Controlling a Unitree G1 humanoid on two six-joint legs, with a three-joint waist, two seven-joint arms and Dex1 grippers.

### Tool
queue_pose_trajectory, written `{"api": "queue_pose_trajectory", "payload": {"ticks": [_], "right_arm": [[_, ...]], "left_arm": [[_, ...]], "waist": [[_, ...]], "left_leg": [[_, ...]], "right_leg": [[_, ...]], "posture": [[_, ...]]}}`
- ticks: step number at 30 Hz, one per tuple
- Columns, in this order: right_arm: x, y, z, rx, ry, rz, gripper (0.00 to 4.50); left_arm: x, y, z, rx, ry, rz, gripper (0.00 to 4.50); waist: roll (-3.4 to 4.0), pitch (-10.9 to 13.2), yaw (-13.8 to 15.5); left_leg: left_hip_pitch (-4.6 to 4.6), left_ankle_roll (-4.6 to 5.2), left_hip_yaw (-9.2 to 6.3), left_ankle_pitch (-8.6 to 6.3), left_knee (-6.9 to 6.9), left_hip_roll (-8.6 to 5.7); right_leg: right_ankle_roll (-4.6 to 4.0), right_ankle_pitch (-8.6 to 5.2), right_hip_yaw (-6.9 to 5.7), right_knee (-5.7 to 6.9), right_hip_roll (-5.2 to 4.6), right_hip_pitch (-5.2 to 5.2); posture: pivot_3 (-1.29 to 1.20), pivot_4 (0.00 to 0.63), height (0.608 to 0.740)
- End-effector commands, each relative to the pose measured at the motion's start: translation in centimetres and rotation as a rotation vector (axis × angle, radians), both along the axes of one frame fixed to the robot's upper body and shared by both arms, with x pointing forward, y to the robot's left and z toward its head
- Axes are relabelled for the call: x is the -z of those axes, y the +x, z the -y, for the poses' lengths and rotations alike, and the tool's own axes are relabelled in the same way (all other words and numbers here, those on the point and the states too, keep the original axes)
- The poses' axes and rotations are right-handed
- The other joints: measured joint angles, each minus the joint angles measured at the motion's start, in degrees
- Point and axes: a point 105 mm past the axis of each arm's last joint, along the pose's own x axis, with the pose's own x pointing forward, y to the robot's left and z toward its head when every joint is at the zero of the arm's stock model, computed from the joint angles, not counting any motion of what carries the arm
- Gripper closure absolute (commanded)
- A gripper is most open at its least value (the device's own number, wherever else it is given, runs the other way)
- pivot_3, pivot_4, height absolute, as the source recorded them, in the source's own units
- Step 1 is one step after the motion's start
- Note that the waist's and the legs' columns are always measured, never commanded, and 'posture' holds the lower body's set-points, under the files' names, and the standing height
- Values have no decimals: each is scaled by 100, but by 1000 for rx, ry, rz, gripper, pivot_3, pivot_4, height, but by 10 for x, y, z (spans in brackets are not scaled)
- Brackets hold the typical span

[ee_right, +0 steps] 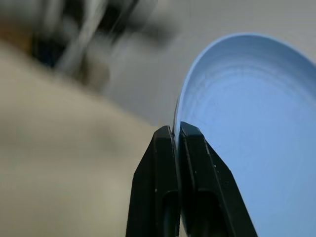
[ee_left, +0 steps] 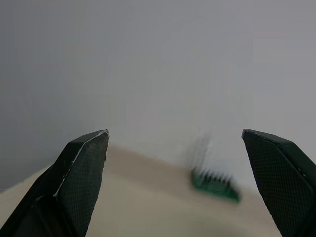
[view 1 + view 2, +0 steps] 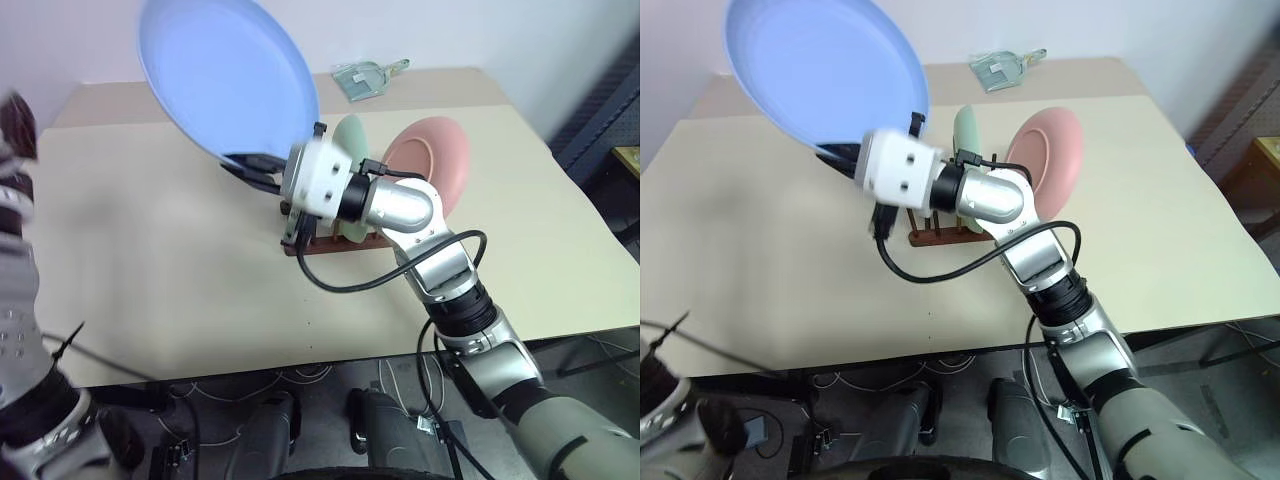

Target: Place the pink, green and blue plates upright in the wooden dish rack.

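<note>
The right claw [image 1: 177, 136] pinches the rim of the blue plate [image 3: 225, 75], its two black fingers closed flat on the edge, and holds the pale, glossy round dish tilted in the air. Just behind and below the claw, the small dark wooden dish rack [image 3: 938, 236] stands on the beige surface [image 3: 150, 250] with the green plate [image 3: 965, 130] and pink plate [image 3: 1045, 150] upright in it. Bare surface spreads wide to the claw's left. The left claw [image 2: 175, 182] hangs wide open, holding nothing, over the surface's edge.
</note>
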Motion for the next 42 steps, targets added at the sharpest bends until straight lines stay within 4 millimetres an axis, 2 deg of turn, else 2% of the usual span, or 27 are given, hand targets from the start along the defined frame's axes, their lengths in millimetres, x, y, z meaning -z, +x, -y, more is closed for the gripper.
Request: {"api": "queue_pose_trajectory", "payload": {"ticks": [1,2,4,5,8,10,13,17,33,41,42], "right_arm": [[-26,-12,11,-108,144,-182,4500],[-28,-12,13,-114,157,-215,4500],[-30,-10,16,-143,205,-334,4500],[-31,-11,16,-152,214,-368,4500],[-26,-5,18,-189,329,-630,4500],[-22,-1,19,-195,394,-768,4500],[-19,6,24,-172,451,-875,4500],[-14,18,30,-138,518,-994,4500],[7,34,33,-56,599,-1221,4500],[12,36,33,-39,598,-1269,4500],[13,36,33,-36,596,-1270,3877]], "left_arm": [[21,-2,33,199,160,-98,52],[28,-3,38,237,178,-120,52],[58,-7,65,372,234,-219,52],[65,-9,72,406,247,-241,52],[104,-20,100,548,292,-351,52],[115,-28,115,637,295,-370,52],[115,-35,129,722,286,-352,52],[114,-34,133,730,298,-345,52],[113,-30,136,719,317,-344,52],[113,-29,137,715,319,-343,52],[112,-29,137,713,319,-341,0]], "waist": [[0,0,43],[-2,-1,52],[-1,-1,34],[2,0,31],[3,-4,6],[11,-3,0],[16,0,10],[27,1,-2],[27,1,-9],[28,2,-11],[28,2,-12]], "left_leg": [[4,-3,-3,-3,0,0],[5,-13,-8,-10,0,0],[5,-15,-9,-13,-3,0],[8,-14,-6,-13,-14,0],[8,-15,-3,-13,-38,2],[13,-16,2,-11,-73,2],[5,-19,1,-7,-91,8],[-3,-16,1,-2,-80,12],[-2,-5,2,5,-69,12],[-3,-4,2,5,-70,12],[-3,-4,2,5,-70,12]], "right_leg": [[-13,-7,0,-4,-2,1],[-19,-11,-1,-12,-3,-9],[-26,-11,-1,-24,-6,-6],[-33,-7,5,-34,-8,-3],[-43,-11,16,-34,-13,-14],[-66,-21,36,-25,-11,-25],[-86,-33,35,-2,-7,-57],[-90,-32,32,-4,-4,-58],[-89,-31,25,-14,-3,-45],[-88,-31,25,-15,-3,-45],[-88,-31,25,-15,-3,-45]], "posture": [[0,150,740],[0,150,740],[0,150,740],[0,150,740],[0,150,740],[0,150,740],[0,150,740],[0,150,740],[0,150,740],[0,150,740],[0,150,740]]}}
